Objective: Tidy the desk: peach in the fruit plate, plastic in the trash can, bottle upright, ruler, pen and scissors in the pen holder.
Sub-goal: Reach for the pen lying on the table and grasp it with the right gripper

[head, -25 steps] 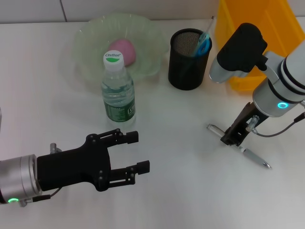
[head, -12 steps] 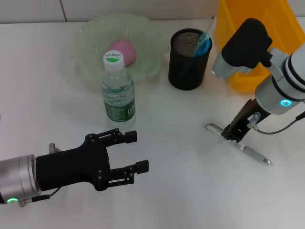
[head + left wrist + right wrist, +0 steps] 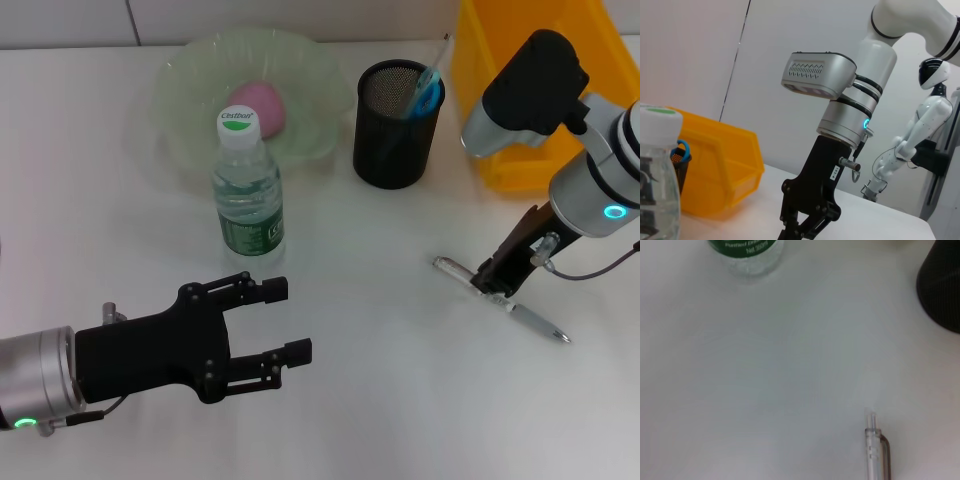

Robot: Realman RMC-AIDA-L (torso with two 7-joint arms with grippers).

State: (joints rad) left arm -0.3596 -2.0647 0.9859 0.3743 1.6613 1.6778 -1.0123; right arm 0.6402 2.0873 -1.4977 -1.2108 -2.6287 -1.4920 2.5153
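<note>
White desk (image 3: pixel 400 400) lies bare under me, and most of the job looks settled: the peach (image 3: pixel 258 107) sits in the fruit plate (image 3: pixel 190 70) far off to my left, the bottle (image 3: pixel 247 190) stands upright on that side too, and something blue-handled already pokes out of the pen holder (image 3: pixel 393 124) up ahead of me. What remains is the pen (image 3: pixel 502 299), lying flat on the desk right at my right pincer (image 3: pixel 492 287). My fingers have clenched on it; the pen's barrel runs out past them on both sides. To do this well, I would hold it near its middle, lift it level, then tilt it tip-down over the holder's mouth. My left pincer (image 3: pixel 278 320) hangs released, near the bottle, out of the way.
</note>
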